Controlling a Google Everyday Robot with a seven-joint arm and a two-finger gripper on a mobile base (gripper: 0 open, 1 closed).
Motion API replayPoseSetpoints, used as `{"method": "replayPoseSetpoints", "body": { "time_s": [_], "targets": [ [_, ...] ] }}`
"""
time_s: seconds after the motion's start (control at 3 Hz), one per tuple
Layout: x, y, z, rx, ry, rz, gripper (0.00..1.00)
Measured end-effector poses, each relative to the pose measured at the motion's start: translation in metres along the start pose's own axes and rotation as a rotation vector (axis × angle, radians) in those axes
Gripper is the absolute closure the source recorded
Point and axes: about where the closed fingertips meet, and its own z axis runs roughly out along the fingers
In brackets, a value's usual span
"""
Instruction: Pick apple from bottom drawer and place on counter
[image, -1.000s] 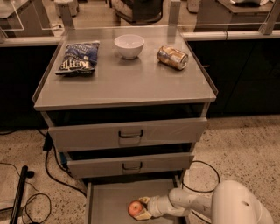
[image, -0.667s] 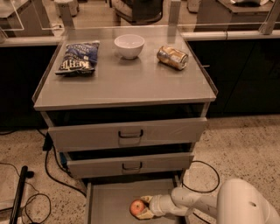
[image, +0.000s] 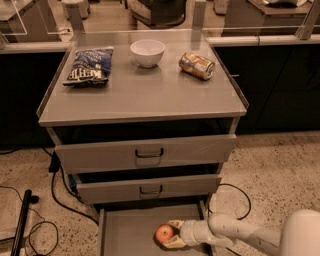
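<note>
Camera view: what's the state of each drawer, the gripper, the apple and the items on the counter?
Bottom drawer: pulled open.
Middle drawer: closed.
Top drawer: closed.
Gripper: shut on the apple, low in the bottom drawer.
Apple: in the gripper's grasp, not yet out of the drawer.
Bowl: upright, empty, on the counter.
Can: lying on its side.
Chip bag: lying flat.

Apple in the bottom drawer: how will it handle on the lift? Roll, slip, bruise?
The apple is round, so it would probably roll on the flat floor of the bottom drawer if nudged. The gripper holds it from both sides; the smooth skin might slip under a light hold. Small and firm-looking, so likely light and stiff.
</note>
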Motion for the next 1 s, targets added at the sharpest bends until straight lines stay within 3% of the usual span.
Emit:
{"method": "replayPoseSetpoints", "body": {
  "time_s": [0.67,1.0],
  "targets": [
    [-0.042,-0.001,-0.057,-0.017,-0.025,-0.055,1.00],
    [-0.075,-0.007,-0.092,-0.036,-0.010,-0.106,1.00]
  ]
}}
